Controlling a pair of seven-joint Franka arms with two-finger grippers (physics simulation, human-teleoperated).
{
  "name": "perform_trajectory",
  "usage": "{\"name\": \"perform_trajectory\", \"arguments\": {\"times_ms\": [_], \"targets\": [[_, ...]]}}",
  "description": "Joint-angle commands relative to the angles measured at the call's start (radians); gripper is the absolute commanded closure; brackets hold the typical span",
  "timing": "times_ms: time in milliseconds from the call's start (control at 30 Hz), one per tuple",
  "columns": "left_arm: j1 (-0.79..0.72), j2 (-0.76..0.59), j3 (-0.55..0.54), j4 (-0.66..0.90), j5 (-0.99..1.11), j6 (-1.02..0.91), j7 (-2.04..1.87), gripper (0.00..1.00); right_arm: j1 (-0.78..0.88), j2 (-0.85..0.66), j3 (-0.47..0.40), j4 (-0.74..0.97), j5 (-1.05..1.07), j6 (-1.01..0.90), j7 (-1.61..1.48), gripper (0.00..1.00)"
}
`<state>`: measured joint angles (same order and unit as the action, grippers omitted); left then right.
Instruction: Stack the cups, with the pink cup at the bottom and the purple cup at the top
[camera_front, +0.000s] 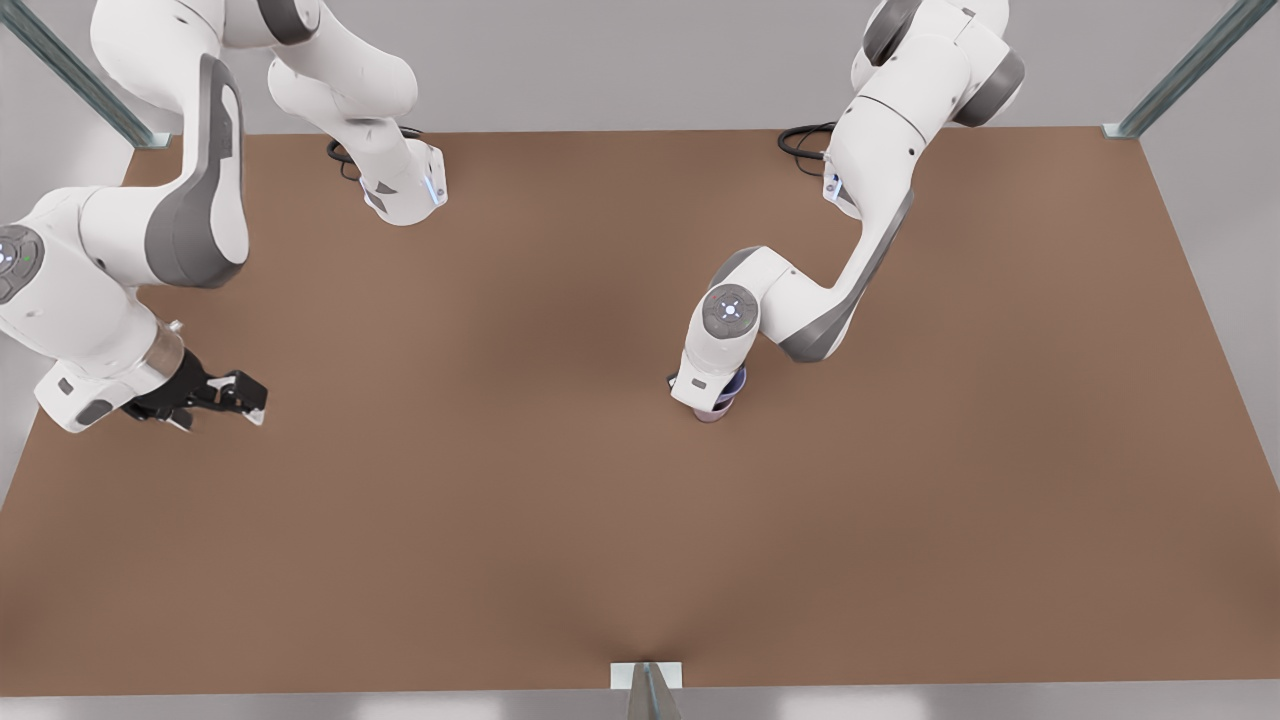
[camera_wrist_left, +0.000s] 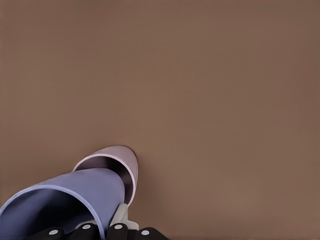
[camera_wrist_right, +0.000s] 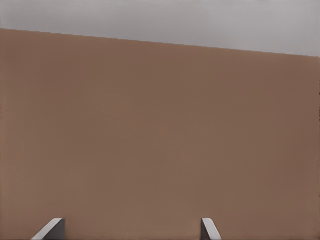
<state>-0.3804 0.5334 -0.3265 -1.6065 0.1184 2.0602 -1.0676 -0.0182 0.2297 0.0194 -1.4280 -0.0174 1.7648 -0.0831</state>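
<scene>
Brown tabletop (camera_front: 500, 520) runs bare between two Franka arms. Near its middle, the purple cup (camera_wrist_left: 75, 200) is held with its base above the pink cup (camera_wrist_left: 117, 162), which stands on the table; in the front view both cups peek out under the left gripper (camera_front: 715, 400). The purple cup's axis runs down into the pink rim, so the coming move likely turns on lowering the purple cup into the pink one before release. A left fingertip (camera_wrist_left: 120, 217) presses the purple wall, pinching the cup. The right gripper (camera_front: 245, 395) waits well apart at the front view's left, its fingers (camera_wrist_right: 50, 230) spread and empty.
</scene>
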Motion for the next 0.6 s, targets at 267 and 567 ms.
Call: {"name": "perform_trajectory", "arguments": {"times_ms": [267,567], "targets": [[0.000,0.005,0.000,0.000,0.001,-0.002,-0.041,0.72,0.003,-0.003,0.001,0.047,-0.004,-0.061,-0.021,0.00],[-0.005,0.005,0.001,0.000,0.021,0.000,-0.041,0.46,0.003,-0.003,0.002,0.061,0.007,-0.061,-0.021,0.00]]}}
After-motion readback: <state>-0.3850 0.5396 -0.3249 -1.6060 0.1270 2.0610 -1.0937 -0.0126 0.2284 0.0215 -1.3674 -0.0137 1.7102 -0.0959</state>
